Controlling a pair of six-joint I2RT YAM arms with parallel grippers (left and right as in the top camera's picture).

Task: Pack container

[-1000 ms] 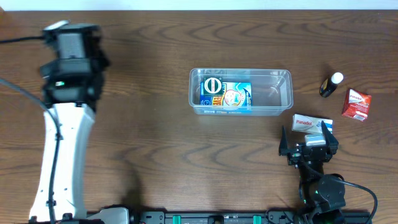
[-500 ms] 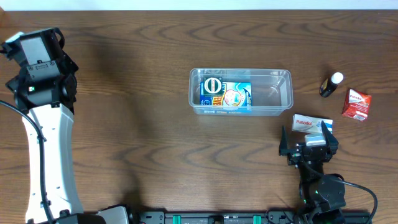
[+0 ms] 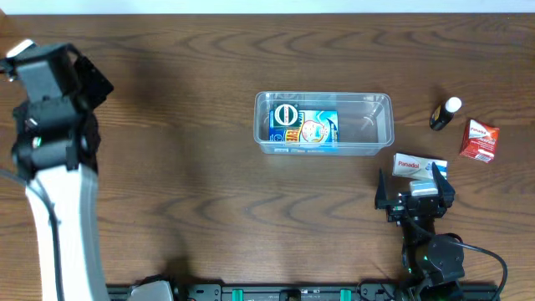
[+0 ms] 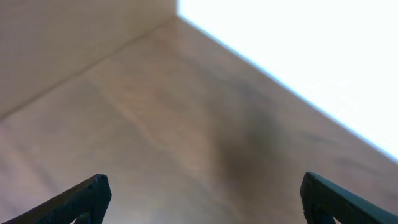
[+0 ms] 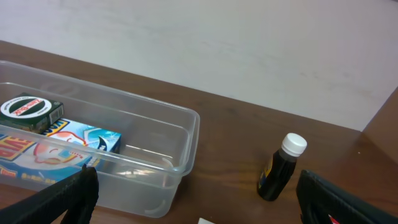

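Observation:
The container (image 3: 374, 125), a clear plastic tub, stands at the table's middle. In its left half lie a dark box with a round logo (image 3: 286, 116) and a blue box (image 3: 318, 129); its right half is bare. In the right wrist view the container (image 5: 186, 124) shows ahead and to the left. My right gripper (image 3: 415, 194) stands open at the front right, just in front of a white Panadol box (image 3: 419, 165), with nothing between its jaws (image 5: 199, 199). Far from the tub at the left edge, my left gripper (image 3: 52, 71) hangs open and empty (image 4: 205, 196) over bare wood.
A black bottle with a white cap (image 3: 445, 114) (image 5: 281, 168) and a red box (image 3: 479, 140) lie right of the tub. The table's far edge meets a white surface in both wrist views.
The left arm has swung from the back left further toward the left edge and turned its head. The right arm and all objects have stayed put.

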